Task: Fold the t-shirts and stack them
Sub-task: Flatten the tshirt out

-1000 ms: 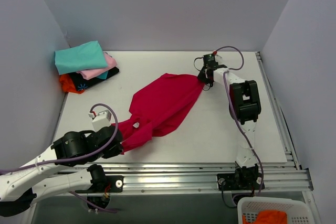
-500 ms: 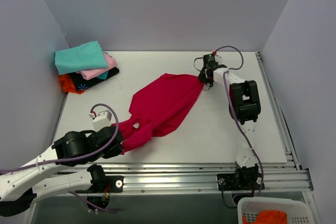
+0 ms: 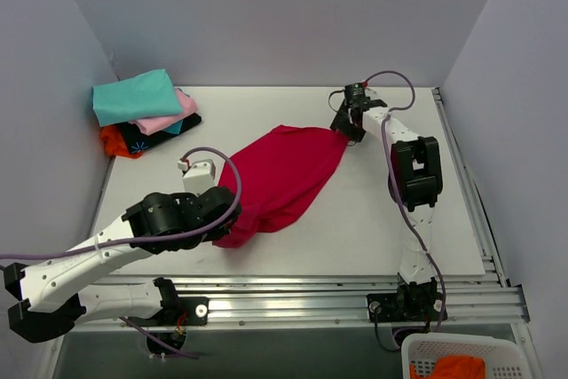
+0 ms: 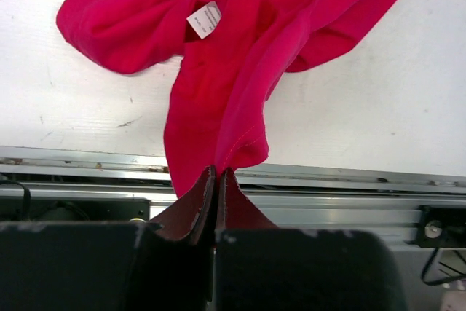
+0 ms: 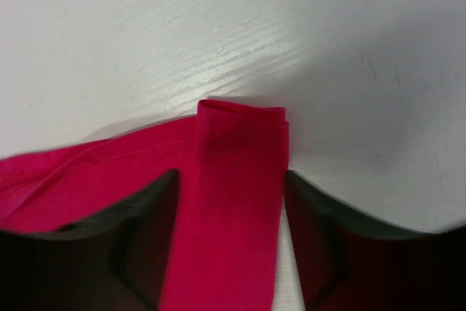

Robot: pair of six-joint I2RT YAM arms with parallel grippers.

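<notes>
the white table [image 3: 355, 219] showed a faint wood-like grain and a few scuffs. plain pale walls [image 3: 266, 15] closed it in on three sides, and an aluminium rail [image 3: 311, 290] ran along the near edge. a white slatted basket [image 3: 453, 357] holding orange cloth sat below the right corner.

the red t-shirt [image 3: 284, 175] lay stretched diagonally across the table centre between the two claws. the left gripper [image 4: 217, 172] was clenched on a bunched edge of it at the near-left end, the cloth hanging down from the pinch onto the table. the right gripper [image 5: 229, 176] stood at the far-right end with its fingers apart, a folded hem lying on the table between them.

the cloth was soft, matte and creased, and its white neck label [image 4: 204, 20] was exposed. a folded stack sat in the far-left corner, well apart: teal shirt [image 3: 133, 95] on top, then pink shirt [image 3: 169, 117], black shirt [image 3: 155, 138] and orange shirt [image 3: 115, 141].
</notes>
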